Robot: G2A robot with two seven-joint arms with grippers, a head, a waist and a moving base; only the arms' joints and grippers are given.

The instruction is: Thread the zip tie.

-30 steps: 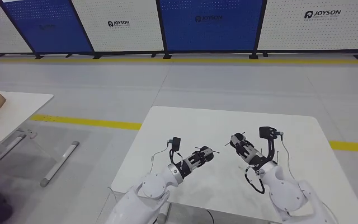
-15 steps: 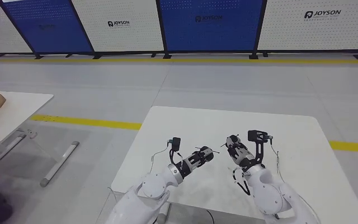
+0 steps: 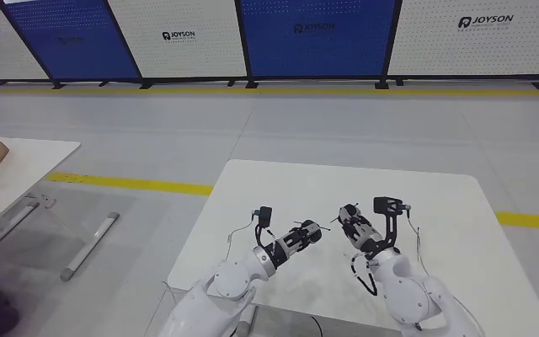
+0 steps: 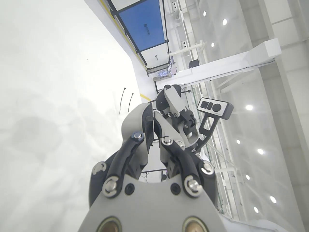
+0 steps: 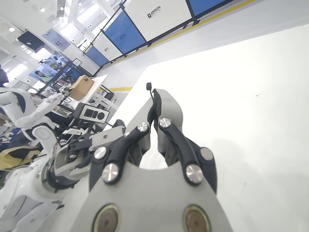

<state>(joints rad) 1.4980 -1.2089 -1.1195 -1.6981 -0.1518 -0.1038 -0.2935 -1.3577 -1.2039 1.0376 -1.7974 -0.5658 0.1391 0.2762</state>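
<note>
White table point(image 3: 421, 189) underneath: the right gripper point(image 5: 155, 97) is clamped on a black zip tie point(image 5: 149, 86); the left gripper point(image 4: 152, 115), pincer pressed together, faces it closely.

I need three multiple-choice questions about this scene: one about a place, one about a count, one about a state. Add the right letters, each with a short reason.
1. Where do the loose zip ties lie? A. on the white table B. in a box C. on the floor
2. How many of them lie there? A. one B. two C. five
3. How is the right gripper? A. wide open B. shut on a black zip tie C. shut on a cup

Answers: 1 A, they lie flat on it. 2 B, two strips lie side by side. 3 B, the tie's head sticks out past the fingertips.
</note>
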